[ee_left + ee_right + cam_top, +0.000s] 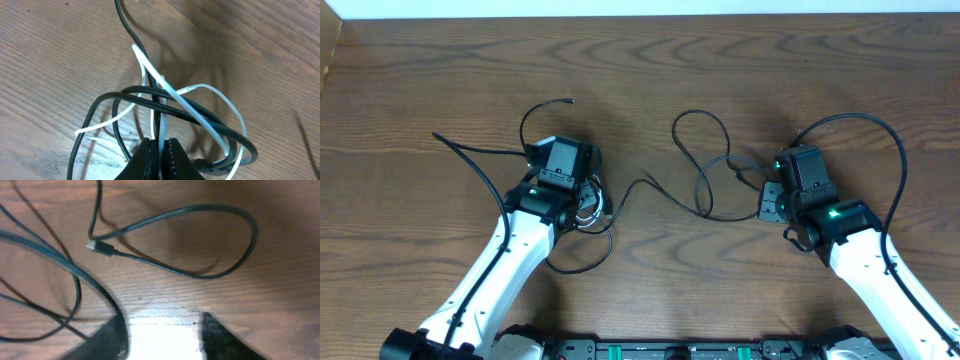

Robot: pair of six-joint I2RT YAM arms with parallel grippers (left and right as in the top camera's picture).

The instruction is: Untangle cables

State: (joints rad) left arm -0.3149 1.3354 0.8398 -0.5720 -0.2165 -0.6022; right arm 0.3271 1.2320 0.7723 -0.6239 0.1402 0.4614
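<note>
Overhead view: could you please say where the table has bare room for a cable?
Free: far table strip beyond the cables; front centre between left arm and right arm. Crowded: tangle at left pincer; black loops centrally.

Short cable (590, 212) tangled into long cable (696, 112) centre-left; long cable's loops spread across centre of table (420, 80).

Dark brown wooden table (640, 60), bold wavy grain, fills nearly whole overhead view. White strip (620, 8) along table's far edge; cannot tell what it is. Tan cardboard-like edge (330, 50) at far left corner, mostly out of frame. Left wrist view: wood paler, greyish, fine scratches near bottom. Right wrist view: bright white patch (162, 340) on wood, bottom centre.
</note>
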